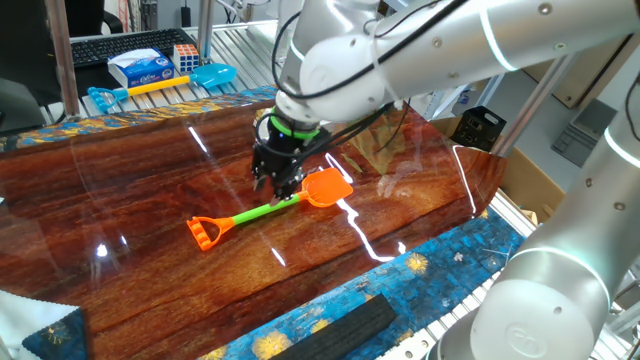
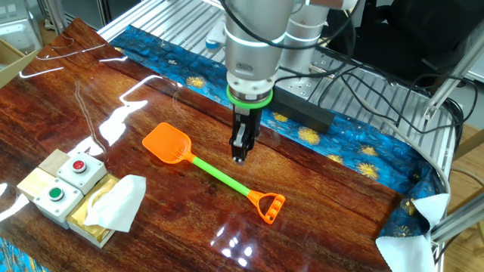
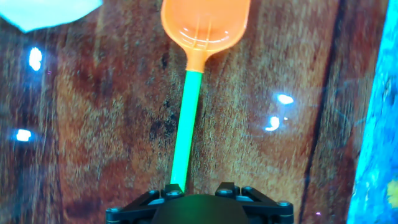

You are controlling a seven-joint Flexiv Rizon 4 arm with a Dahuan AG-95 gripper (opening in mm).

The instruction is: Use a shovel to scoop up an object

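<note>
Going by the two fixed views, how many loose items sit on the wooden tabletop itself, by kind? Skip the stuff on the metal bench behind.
Toy shovels: 1, the orange-and-green shovel
Button boxes: 2, the beige boxes, one with a red button and one with a green button
Wrapper lumps: 1, the white crumpled wrapper with a tan part, beside the boxes
Total: 4
The tool hangs over the shovel's green shaft.

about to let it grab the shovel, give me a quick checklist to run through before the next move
1. Gripper over the shovel's green shaft: ok, hand view shows the shaft running under it.
2. Gripper empty: ok, shovel lies flat on the table.
3. Gripper wide enough for the shaft: ok.
4. Blade faces the lump: not ok, it points past it.
5. Path from blade to lump free: ok, only bare wood between.
6. Button boxes close beside the lump: not ok, risk of a bump.
</note>
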